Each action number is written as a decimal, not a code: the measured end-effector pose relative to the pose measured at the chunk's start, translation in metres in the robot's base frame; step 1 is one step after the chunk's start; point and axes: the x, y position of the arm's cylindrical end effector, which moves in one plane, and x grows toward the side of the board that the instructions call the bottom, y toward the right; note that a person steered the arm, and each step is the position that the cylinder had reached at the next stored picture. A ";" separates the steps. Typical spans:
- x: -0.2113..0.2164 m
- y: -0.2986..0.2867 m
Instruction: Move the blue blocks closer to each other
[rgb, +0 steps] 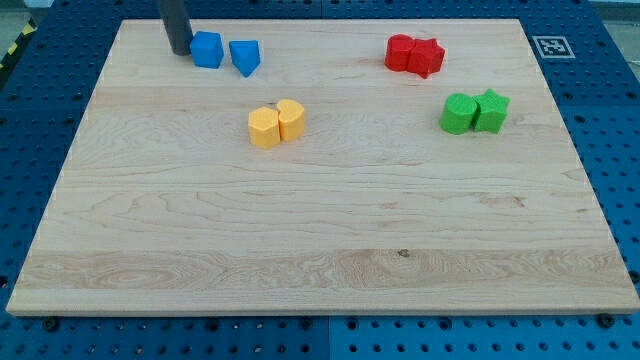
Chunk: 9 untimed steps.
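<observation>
Two blue blocks lie near the view's top left of the wooden board. The left one is a blue cube-like block. The right one is a blue triangular block, a small gap apart from it. My rod comes down from the view's top edge and my tip rests just left of the blue cube-like block, touching or almost touching its left side.
Two yellow blocks sit together below the blue ones. Two red blocks sit together at the top right. Two green blocks sit together at the right. A marker tag lies off the board's top right corner.
</observation>
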 end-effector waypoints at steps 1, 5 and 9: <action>0.001 0.010; 0.046 0.026; 0.051 0.109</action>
